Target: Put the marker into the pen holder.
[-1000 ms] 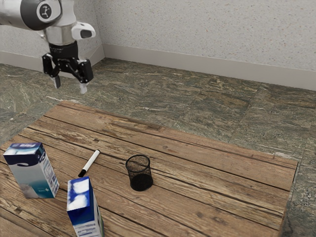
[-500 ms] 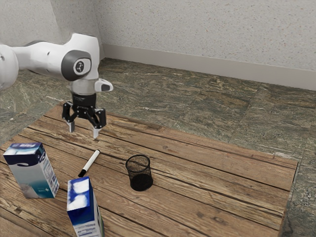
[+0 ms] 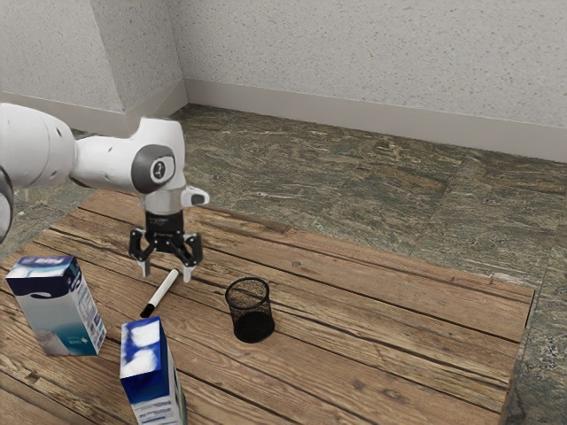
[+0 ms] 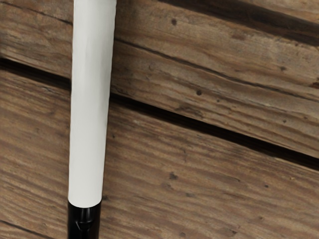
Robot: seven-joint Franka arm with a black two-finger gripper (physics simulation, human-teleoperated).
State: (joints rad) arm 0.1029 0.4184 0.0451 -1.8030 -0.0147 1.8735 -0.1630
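In the exterior view my gripper (image 3: 166, 273) is open, its fingers spread low over the far end of the marker. The white marker (image 3: 163, 290) with a black cap lies flat on the table. Close below my hand, the wrist view has the marker's white barrel (image 4: 91, 104) and part of its black cap (image 4: 83, 219). The black mesh pen holder (image 3: 252, 312) stands upright toward the exterior view's right of the marker, apart from it; its mesh side lets the table show through.
Two cartons stand on the wooden table (image 3: 372, 319): a white and teal one (image 3: 60, 310) at the exterior view's left, and a blue and white one (image 3: 151, 367) near its lower edge, close to the marker's capped end.
My gripper has come down and toward the exterior view's right, from beyond the table's far corner to just over the marker. The marker, holder and cartons have stayed put.
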